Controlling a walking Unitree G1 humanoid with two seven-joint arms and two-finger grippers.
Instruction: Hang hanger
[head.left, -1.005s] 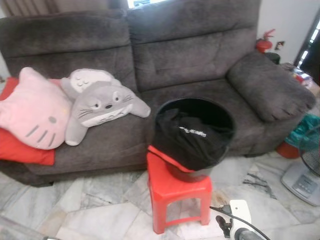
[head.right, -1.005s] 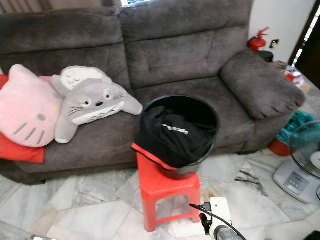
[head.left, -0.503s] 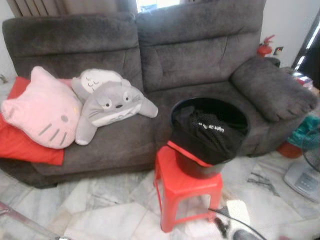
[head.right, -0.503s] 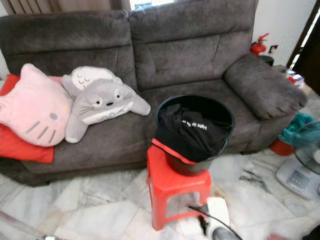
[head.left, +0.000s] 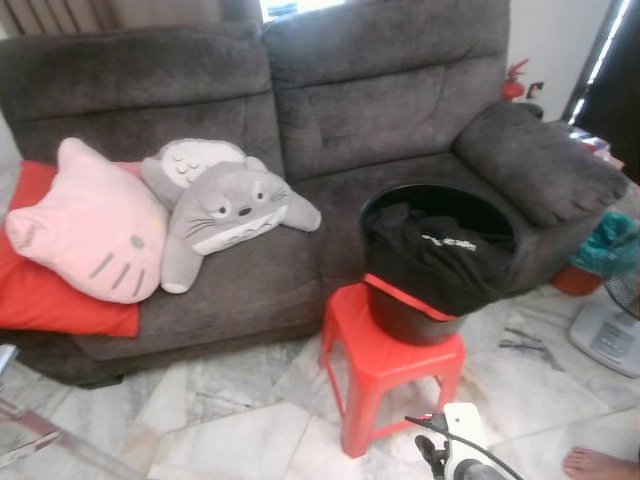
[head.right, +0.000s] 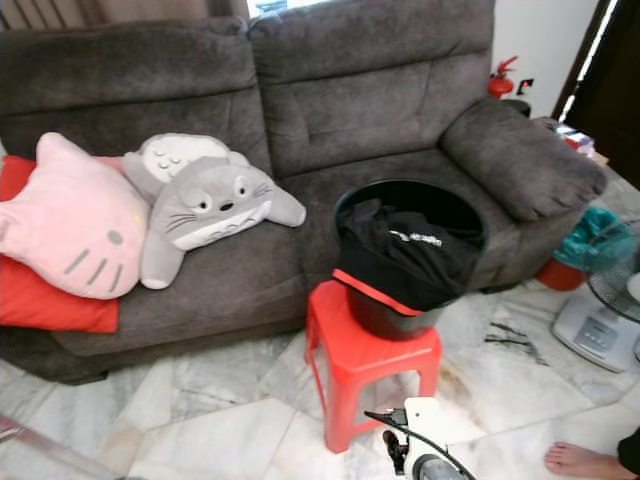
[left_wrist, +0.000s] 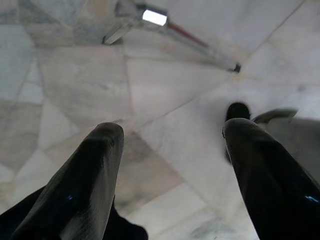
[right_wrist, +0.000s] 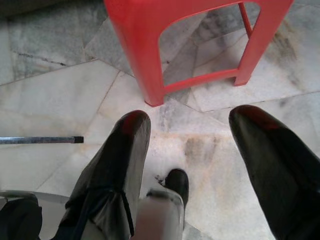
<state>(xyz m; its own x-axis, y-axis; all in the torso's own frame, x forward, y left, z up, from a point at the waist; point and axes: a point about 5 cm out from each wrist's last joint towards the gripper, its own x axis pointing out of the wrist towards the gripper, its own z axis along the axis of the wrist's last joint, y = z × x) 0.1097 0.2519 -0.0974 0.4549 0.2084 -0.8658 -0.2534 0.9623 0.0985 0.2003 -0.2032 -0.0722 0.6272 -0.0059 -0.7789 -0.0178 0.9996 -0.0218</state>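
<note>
Camera shifted; stool (head.left: 395, 365) now further right. One black bucket (head.left: 440, 262) of dark clothes (head.left: 440, 250) at 12 o'clock, two plush cushions (head.left: 90, 230) at 10. Left gripper (left_wrist: 170, 165) and right gripper (right_wrist: 192, 150) both spread wide, holding nothing.

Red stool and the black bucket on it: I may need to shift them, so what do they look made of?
The red stool looks like moulded plastic: one-piece legs and seat, even colour, slight sheen. The round black bucket also seems plastic, smooth and glossy at its wall, though the black cloth with a red edge draped over it hides much of it.
</note>
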